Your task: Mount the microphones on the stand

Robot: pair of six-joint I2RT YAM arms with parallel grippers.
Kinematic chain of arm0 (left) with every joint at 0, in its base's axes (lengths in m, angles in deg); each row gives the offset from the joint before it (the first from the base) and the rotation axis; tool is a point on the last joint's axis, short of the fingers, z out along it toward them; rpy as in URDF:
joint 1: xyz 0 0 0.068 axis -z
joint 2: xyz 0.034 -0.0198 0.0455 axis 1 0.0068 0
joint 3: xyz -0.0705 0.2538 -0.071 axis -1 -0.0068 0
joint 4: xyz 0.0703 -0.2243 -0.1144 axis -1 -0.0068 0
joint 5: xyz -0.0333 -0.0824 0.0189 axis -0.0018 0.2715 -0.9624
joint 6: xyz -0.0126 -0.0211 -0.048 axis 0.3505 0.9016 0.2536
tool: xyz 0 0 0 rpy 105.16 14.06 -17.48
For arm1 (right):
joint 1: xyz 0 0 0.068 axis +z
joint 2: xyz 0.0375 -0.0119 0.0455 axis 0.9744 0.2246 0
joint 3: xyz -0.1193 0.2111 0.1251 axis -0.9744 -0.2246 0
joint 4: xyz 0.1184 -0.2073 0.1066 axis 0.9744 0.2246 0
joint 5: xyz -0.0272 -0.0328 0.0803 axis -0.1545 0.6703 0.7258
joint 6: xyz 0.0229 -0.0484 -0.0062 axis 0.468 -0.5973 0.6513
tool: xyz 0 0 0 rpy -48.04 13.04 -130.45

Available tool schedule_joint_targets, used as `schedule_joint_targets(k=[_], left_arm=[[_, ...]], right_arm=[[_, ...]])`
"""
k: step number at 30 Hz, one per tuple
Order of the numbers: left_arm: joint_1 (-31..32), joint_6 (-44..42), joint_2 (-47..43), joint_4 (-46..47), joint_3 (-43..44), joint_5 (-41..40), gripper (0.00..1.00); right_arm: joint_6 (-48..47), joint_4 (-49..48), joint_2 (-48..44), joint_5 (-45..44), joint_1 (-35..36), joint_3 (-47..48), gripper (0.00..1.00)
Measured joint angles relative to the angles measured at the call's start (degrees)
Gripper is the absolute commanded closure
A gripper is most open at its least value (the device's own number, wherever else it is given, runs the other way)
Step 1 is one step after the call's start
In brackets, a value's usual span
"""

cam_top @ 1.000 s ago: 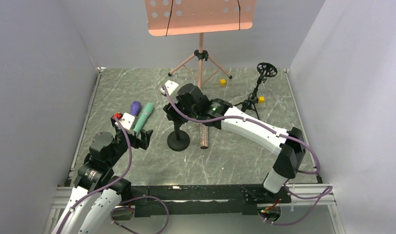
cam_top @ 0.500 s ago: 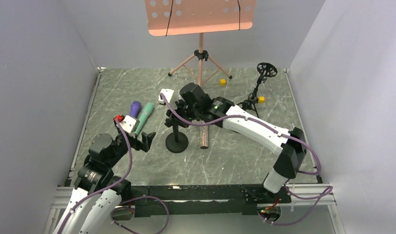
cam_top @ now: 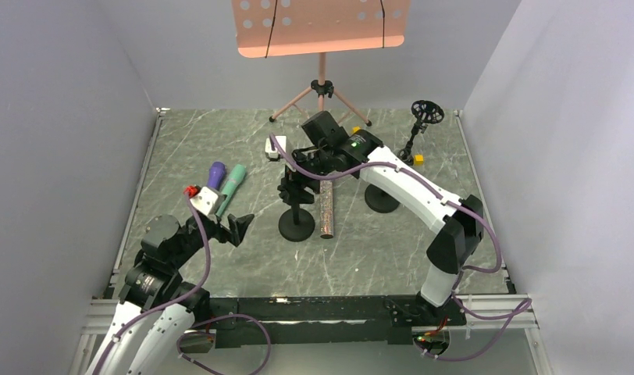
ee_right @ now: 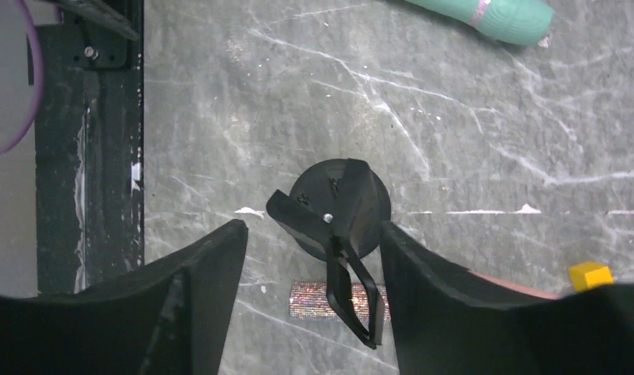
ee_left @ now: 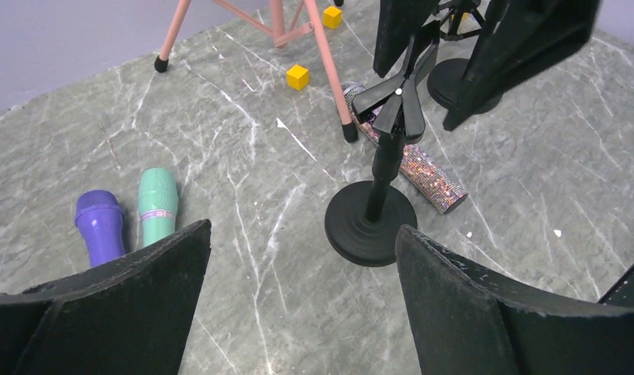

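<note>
You are nudging the stand [cam_top: 297, 226] rightward, right claw [cam_top: 292, 187] spread apart around its clip. Left claw [cam_top: 232, 228] is hanging apart, empty; the glittery microphone [cam_top: 327, 212] is lying unattached.

Right end effector [cam_top: 296, 178] and stand [cam_top: 297, 225] rightward.

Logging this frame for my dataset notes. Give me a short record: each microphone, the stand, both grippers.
purple microphone: lying on table, beside mint-green one
mint-green microphone: lying on table
glittery microphone: lying on table by the stand
microphone stand: upright, clip empty
left gripper: open, empty
right gripper: open, above the clip
microphones attached: none
</note>
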Motion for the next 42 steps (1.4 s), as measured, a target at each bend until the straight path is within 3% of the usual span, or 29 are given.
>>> schedule_joint_targets(k=[2,6,13,18,21,27,34,38,42], left_arm=[[-0.02,1.16,0.48,0.11,0.00,-0.26,0.08],[-0.90,3.69,2.95,0.15,0.00,-0.92,0.07],[-7.26,8.04,12.68,0.04,1.07,-1.03,0.01],[-11.61,8.79,23.76,-1.07,7.37,-0.94,0.01],[-12.90,7.45,33.77,-1.55,12.48,-2.62,0.01],[-14.05,1.55,54.36,-6.14,22.51,-5.20,0.01],[-14.10,-4.83,71.78,-11.74,32.70,-7.02,0.18],[-14.08,-6.38,77.35,-13.31,34.88,-7.98,0.29],[-14.10,-7.50,80.83,-14.40,35.19,-9.60,0.32]], right_arm=[[-0.04,0.72,0.02,1.20,0.11,0.42,0.12],[-0.44,2.36,-0.11,3.39,0.24,2.58,0.01],[-2.71,3.13,-7.67,8.46,-3.43,-0.26,0.00],[-4.28,-0.50,-20.87,18.10,-13.22,-13.88,0.00],[-3.50,-6.97,-30.03,23.98,-20.83,-28.89,0.00],[-4.61,-9.79,-33.75,30.91,-25.70,-39.98,0.00],[-6.12,-13.18,-34.21,33.27,-26.99,-42.71,0.00],[-7.08,-13.22,-34.23,33.59,-26.97,-42.71,0.00],[-7.80,-13.22,-34.25,33.62,-26.99,-42.71,0.00]])
